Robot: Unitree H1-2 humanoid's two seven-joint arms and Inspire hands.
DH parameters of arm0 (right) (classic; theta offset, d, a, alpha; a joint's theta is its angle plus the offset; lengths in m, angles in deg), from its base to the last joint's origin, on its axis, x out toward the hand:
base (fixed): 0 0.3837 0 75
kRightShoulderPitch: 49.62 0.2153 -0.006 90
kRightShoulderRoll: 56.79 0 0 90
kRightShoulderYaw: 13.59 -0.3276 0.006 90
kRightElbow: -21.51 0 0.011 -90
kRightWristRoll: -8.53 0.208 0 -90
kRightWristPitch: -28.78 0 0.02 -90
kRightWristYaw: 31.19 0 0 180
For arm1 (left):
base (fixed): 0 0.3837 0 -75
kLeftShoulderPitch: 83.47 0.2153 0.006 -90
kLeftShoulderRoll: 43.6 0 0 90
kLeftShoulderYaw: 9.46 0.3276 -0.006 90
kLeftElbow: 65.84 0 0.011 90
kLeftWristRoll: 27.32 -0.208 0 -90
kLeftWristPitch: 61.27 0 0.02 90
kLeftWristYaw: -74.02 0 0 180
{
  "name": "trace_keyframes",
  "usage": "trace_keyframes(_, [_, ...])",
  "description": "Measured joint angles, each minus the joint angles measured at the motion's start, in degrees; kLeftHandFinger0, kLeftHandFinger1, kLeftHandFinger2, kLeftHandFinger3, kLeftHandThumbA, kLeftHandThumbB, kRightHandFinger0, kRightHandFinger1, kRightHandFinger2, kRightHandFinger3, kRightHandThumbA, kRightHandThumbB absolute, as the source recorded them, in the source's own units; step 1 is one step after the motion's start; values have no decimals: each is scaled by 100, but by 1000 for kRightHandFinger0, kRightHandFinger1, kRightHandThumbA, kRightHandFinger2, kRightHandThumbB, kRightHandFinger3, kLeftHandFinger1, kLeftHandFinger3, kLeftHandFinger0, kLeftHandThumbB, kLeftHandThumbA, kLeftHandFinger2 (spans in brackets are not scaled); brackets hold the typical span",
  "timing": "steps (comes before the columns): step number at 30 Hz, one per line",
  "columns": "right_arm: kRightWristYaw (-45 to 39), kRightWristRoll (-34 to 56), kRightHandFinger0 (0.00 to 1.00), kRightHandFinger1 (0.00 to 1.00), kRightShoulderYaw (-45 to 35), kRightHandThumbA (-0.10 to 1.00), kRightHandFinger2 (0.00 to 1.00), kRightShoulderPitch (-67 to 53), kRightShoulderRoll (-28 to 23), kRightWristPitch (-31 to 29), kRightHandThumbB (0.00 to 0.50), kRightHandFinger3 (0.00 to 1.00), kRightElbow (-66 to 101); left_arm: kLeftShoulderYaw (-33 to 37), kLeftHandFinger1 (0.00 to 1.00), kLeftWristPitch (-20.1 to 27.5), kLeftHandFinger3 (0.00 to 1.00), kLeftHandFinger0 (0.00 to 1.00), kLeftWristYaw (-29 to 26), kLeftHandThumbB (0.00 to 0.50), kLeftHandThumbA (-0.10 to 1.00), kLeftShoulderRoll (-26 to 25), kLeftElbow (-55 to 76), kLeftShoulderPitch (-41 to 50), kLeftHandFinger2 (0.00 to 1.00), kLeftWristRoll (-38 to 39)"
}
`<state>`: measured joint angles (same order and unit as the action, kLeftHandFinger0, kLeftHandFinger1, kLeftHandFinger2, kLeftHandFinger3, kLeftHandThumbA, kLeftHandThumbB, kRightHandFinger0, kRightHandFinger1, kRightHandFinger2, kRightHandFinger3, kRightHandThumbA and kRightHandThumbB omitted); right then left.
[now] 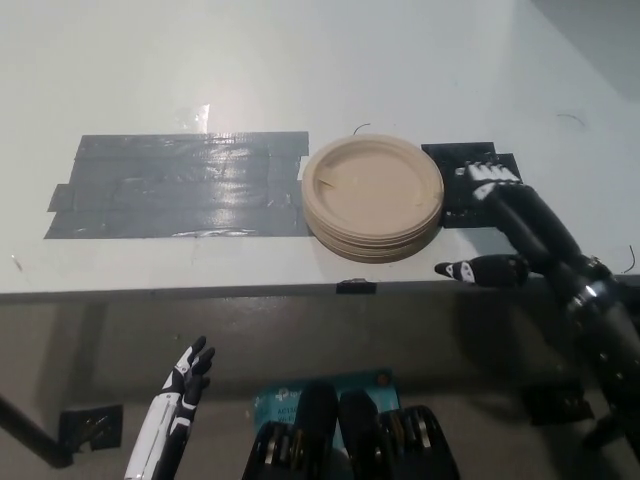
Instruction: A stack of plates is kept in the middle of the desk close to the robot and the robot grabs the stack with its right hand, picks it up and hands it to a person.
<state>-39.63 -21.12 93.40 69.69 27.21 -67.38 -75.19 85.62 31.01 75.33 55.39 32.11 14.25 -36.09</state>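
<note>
A: So, where does your stack of round tan paper plates (pixel 371 197) sit?

B: In the middle of the pale grey desk (pixel 300 60), close to its near edge. One side touches the wide patch of grey tape (pixel 175 187); the other overlaps the black square mat (pixel 462 158).

A: And your black right hand (pixel 505 225)?

B: Just beside the stack on its right, over the black mat. The fingers are spread and hold nothing, with the thumb reaching out low along the desk edge. No contact with the plates that I can see.

A: Step in hand?

B: By my reading, the reach, with the grasp not yet made. Next you need to bring the hand sideways onto the rim, thumb under and fingers over, then close on the whole stack.

A: Left hand?

B: Your white left hand (pixel 185 378) rests low at the lower left, below desk level, fingers apart, empty.
</note>
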Motion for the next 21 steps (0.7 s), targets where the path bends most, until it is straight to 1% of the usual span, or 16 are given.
trace_keyframes(2, [-2, -160, 1000, 1000, 119, 1000, 1000, 130, 0, 1, 465, 1000, -235, -3, 1000, 0, 1000, 1000, 0, 0, 1000, 0, 1, 0, 1000, 0])
trace_keyframes(6, [-1, -427, 1000, 1000, 300, 985, 1000, 300, -2, 1, 467, 1000, -546, -6, 1000, -1, 1000, 1000, 1, 0, 1000, -3, 1, -1, 1000, 2])
trace_keyframes(15, [20, -826, 1000, 1000, 443, 1000, 1000, 486, 0, -11, 466, 1000, -899, -8, 1000, 2, 1000, 1000, 1, 0, 1000, -10, 0, -1, 1000, 1])
trace_keyframes(18, [52, -927, 1000, 1000, 471, 1000, 1000, 523, 5, -19, 462, 1000, -976, -9, 1000, 5, 1000, 1000, 1, 0, 1000, -11, -1, -1, 1000, 2])
trace_keyframes(21, [94, -1010, 1000, 1000, 493, 1000, 1000, 544, 19, -28, 439, 1000, -1062, -10, 1000, 5, 1000, 1000, 1, 0, 1000, -12, 1, -2, 1000, 2])
